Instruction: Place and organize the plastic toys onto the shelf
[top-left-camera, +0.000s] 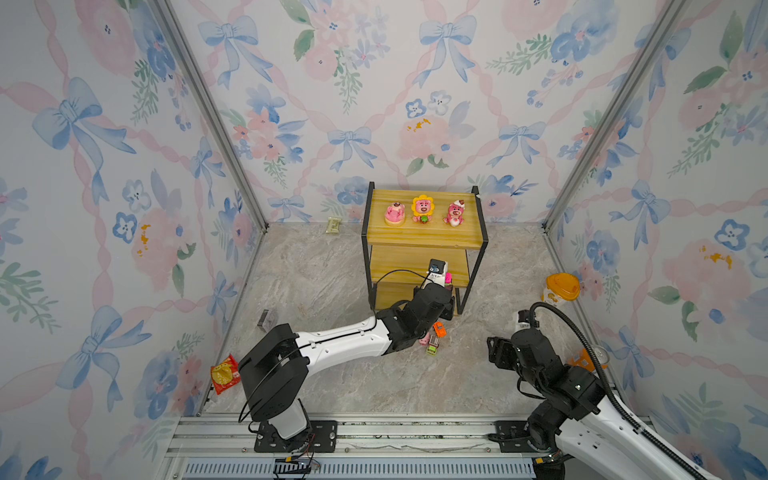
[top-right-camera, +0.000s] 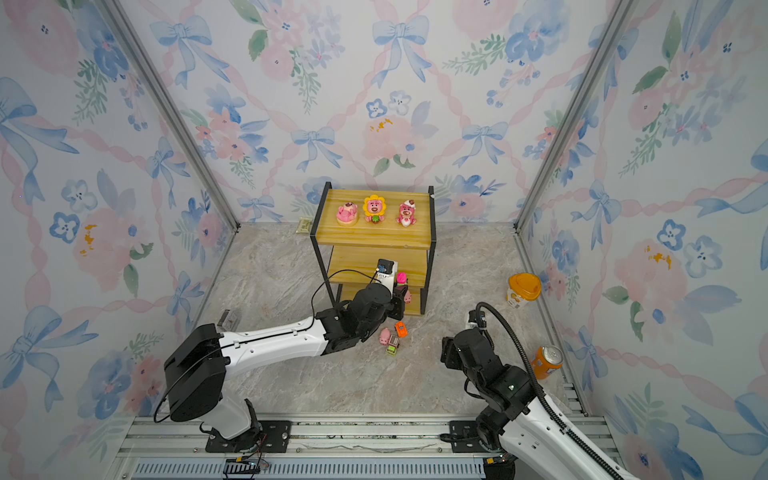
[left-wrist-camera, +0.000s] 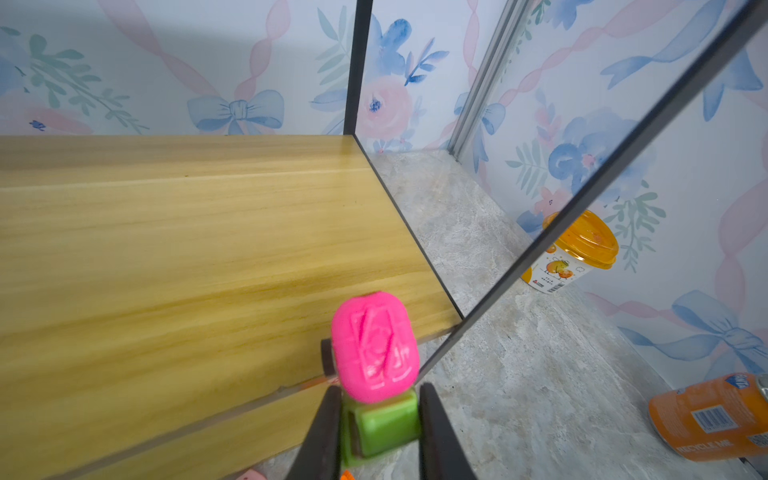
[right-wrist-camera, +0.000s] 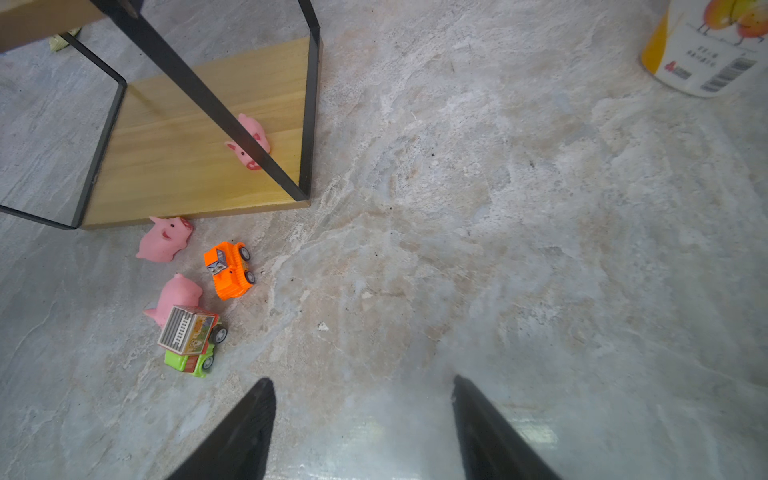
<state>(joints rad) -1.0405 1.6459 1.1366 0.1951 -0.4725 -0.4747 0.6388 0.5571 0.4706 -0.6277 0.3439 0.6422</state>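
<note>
Left gripper (left-wrist-camera: 379, 415): clamped on the pink car (left-wrist-camera: 374, 345)'s green base; glossy rounded top, at the middle board (left-wrist-camera: 166, 249)'s front corner.
Right gripper (right-wrist-camera: 363, 399): jaws apart, empty.
Shelf (top-left-camera: 424, 239): grained tan boards, thin black frame; a post (left-wrist-camera: 582, 199) just beside the car.
Top board (top-left-camera: 424, 199): three bears (top-left-camera: 395, 214) (top-left-camera: 423, 209) (top-left-camera: 454, 214).
Bottom board (right-wrist-camera: 187, 166): one pig (right-wrist-camera: 249, 141).
Surface (right-wrist-camera: 498, 208): marbled; two pigs (right-wrist-camera: 164, 241) (right-wrist-camera: 178, 293), orange car (right-wrist-camera: 228, 270) and green truck (right-wrist-camera: 189, 340) clustered; cup (left-wrist-camera: 577, 249), can (left-wrist-camera: 710, 415) apart.
</note>
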